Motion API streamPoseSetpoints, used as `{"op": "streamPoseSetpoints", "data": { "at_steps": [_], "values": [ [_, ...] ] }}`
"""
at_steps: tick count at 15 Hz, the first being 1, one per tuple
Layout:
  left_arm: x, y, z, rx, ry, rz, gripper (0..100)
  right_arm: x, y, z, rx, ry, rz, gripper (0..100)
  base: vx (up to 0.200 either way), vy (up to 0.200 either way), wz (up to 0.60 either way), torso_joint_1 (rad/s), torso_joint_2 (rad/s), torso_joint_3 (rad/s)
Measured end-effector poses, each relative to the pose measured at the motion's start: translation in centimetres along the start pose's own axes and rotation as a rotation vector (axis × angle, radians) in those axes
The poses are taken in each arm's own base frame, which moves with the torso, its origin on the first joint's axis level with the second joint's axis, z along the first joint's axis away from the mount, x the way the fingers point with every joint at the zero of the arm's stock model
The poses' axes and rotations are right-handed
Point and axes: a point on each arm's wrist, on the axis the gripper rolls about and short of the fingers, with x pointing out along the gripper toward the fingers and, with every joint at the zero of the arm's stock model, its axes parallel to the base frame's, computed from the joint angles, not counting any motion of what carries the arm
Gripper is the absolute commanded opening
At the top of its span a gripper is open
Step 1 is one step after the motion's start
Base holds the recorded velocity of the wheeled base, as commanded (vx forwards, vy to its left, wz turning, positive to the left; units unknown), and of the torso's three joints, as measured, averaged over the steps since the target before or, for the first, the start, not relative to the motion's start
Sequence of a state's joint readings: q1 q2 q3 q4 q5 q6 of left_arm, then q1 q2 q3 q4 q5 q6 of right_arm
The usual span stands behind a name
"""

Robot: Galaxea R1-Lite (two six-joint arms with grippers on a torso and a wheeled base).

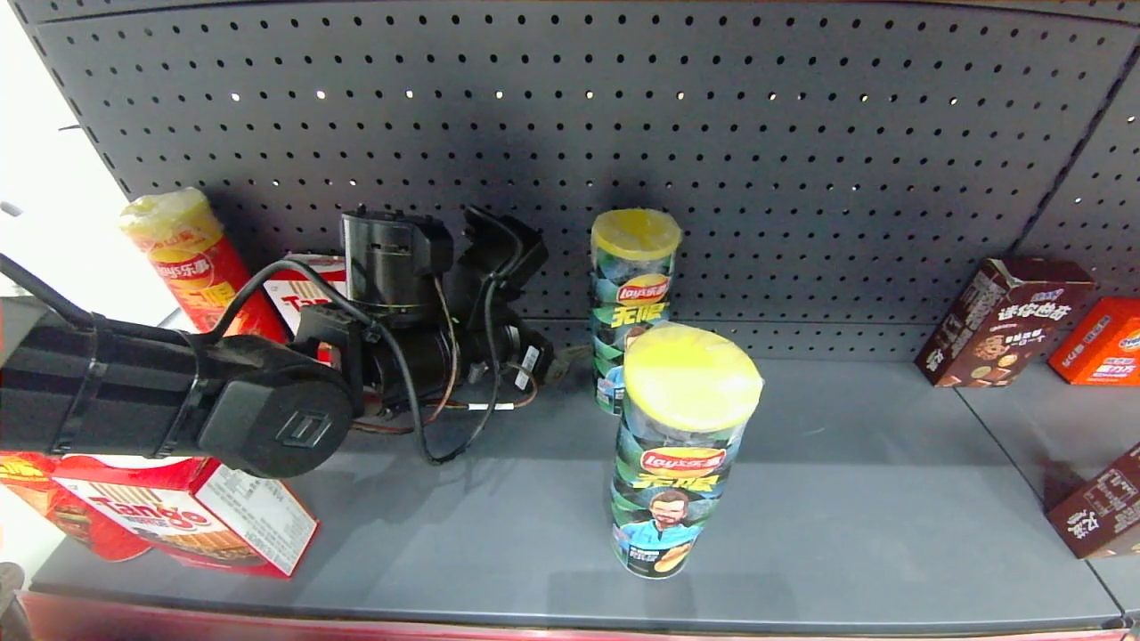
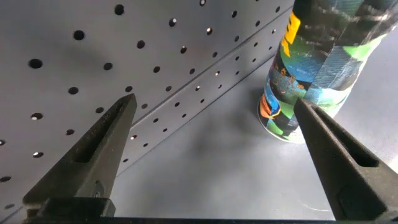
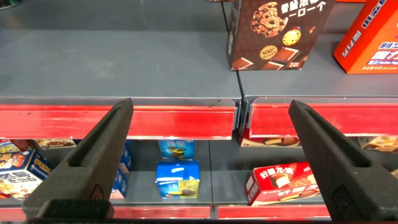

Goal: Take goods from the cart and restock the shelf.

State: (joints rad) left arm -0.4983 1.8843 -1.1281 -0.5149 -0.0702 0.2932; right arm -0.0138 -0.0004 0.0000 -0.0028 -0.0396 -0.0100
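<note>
Upright on the grey metal shelf (image 1: 873, 499) stand two green cardboard crisp tubes with yellow plastic lids: the rear tube (image 1: 634, 303) is near the perforated back panel (image 1: 712, 116), and the front tube (image 1: 681, 445) is just before it. The left hand (image 2: 214, 155) gapes wide and holds nothing, one finger just beside the rear tube. The right hand (image 3: 211, 155) is likewise spread and empty, facing the red shelf edges (image 3: 180, 121).

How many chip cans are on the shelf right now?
4: red can at the back left, another at the front left, back green can against the pegboard, front green can just before it. Others may be hidden.
</note>
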Motion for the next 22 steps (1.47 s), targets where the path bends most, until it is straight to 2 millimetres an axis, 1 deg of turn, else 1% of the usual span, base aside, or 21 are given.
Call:
{"op": "streamPoseSetpoints", "data": {
  "at_steps": [9, 11, 14, 18, 20, 22],
  "values": [
    [0.4, -0.2, -0.2, 0.002, 0.005, -0.006, 100, 0.0, 0.0, 0.0, 0.0, 0.0, -0.001, 100, 0.0, 0.0, 0.0, 0.0, 0.0, 0.0],
    [-0.5, -0.1, 0.4, 0.016, -0.009, -0.003, 100, 0.0, 0.0, 0.0, 0.0, 0.0, 0.0, 100, 0.0, 0.0, 0.0, 0.0, 0.0, 0.0],
    [-3.3, 0.2, 2.0, 0.021, -0.056, 0.01, 100, 0.0, 0.0, 0.0, 0.0, 0.0, -0.001, 100, 0.0, 0.0, 0.0, 0.0, 0.0, 0.0],
    [-8.7, 0.1, 4.2, 0.019, -0.172, 0.032, 100, 0.0, 0.0, 0.0, 0.0, 0.0, 0.0, 100, 0.0, 0.0, 0.0, 0.0, 0.0, 0.0],
    [-11.9, -0.6, 4.6, 0.007, -0.227, 0.025, 100, 0.0, 0.0, 0.0, 0.0, 0.0, 0.0, 100, 0.0, 0.0, 0.0, 0.0, 0.0, 0.0],
    [-14.8, -1.1, 4.4, 0.005, -0.258, 0.022, 100, 0.0, 0.0, 0.0, 0.0, 0.0, 0.0, 100, 0.0, 0.0, 0.0, 0.0, 0.0, 0.0]
  ]
}}
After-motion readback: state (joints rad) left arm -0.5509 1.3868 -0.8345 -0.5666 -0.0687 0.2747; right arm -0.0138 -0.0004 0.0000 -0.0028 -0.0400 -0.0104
